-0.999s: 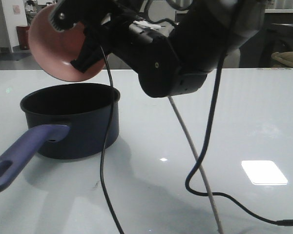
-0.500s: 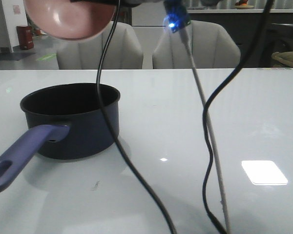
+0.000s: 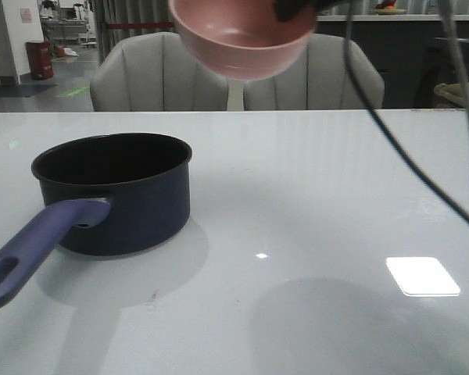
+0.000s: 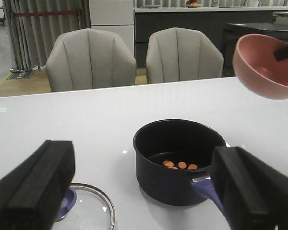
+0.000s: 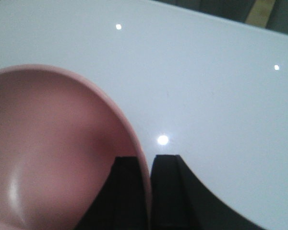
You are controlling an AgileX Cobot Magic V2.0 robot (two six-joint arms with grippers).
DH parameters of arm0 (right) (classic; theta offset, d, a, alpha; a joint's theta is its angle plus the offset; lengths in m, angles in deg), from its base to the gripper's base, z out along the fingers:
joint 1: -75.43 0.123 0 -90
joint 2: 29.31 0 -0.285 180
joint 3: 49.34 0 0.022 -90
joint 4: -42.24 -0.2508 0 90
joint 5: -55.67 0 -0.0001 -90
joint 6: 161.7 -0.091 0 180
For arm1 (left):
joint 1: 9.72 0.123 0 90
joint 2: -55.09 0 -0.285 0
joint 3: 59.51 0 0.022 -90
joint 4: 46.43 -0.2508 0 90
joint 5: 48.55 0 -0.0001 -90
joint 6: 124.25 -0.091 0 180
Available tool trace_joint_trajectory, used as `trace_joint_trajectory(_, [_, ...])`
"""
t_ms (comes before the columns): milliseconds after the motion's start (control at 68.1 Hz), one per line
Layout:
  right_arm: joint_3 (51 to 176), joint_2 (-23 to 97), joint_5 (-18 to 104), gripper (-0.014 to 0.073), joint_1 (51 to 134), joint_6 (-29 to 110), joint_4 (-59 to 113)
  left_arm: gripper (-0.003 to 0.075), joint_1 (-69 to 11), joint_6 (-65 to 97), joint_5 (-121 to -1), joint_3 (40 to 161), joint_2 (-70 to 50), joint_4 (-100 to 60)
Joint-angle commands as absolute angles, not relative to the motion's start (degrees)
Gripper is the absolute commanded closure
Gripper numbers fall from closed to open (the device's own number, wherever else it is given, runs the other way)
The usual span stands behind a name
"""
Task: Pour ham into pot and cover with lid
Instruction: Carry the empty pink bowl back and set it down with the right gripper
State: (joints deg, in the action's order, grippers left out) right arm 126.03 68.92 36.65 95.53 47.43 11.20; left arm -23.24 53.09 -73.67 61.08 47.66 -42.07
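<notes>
Pot [image 3: 113, 191]: round saucepan, dark navy outer wall, matte black inside, standing upright on the bench [image 3: 320, 203] at the robot's left. Long purple-blue handle [image 3: 35, 246] with a hole near its end, reaching toward the front camera; its tip is cut off by the frame edge.

Ham [image 4: 179, 165]: a few small flat orange-yellow pieces lying on the pot floor, seen only from the left wrist view; the front view looks too low to show them.

Pink bowl [image 3: 242, 35]: smooth, glossy, rounded, held in the air above the bench, off to the right of the pot and apart from it, roughly upright. Its top is cut off in the front view. What shows of its inside looks bare.

Right tool [image 5: 149, 184]: two black fingers clamped on the bowl's rim, one inside, one outside. Only a dark blurred scrap of it shows in the front view.

Left tool [image 4: 144, 191]: two black padded fingers spread wide apart, grasping nothing, hanging above the bench near the pot and lid.

Lid [image 4: 89, 208]: domed clear glass with steel rim, lying on the bench just beside the pot; dark blue knob partly hidden behind one finger, lower part cut off.

Bench: white, glossy, reflecting ceiling lights.

Two grey padded chairs [image 4: 91, 57] stand behind the bench.
</notes>
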Motion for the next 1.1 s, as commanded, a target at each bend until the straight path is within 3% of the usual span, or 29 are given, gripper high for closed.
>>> trace_joint_trajectory(0, [127.6, 66.2, 31.6, 0.0463, 90.1, 47.3, 11.3, 0.0095, -23.7, 53.3, -68.9, 62.5, 48.6, -41.6])
trace_joint_trajectory(235, [126.7, 68.1, 25.9, 0.0459, 81.9, 40.6, 20.1, 0.0095, -23.7, 53.3, -68.9, 62.5, 48.6, -41.6])
trace_joint_trajectory(411, [126.7, 72.2, 21.7, 0.0459, 81.5, 31.4, 30.0, 0.0095, -23.7, 53.3, -68.9, 62.5, 48.6, -41.6])
trace_joint_trajectory(779, [126.7, 81.0, 20.8, 0.0455, 81.7, 30.4, 24.6, 0.0095, -23.7, 53.3, -68.9, 62.5, 48.6, -41.6])
trace_joint_trajectory(911, [126.8, 82.4, 20.9, 0.0397, 81.7, 30.4, 24.6, 0.0095, -23.7, 53.3, -68.9, 62.5, 48.6, -41.6])
trace_joint_trajectory(1087, [127.0, 82.7, 20.8, 0.0235, 81.7, 30.4, 24.7, 0.0095, -23.7, 53.3, -68.9, 62.5, 48.6, -41.6])
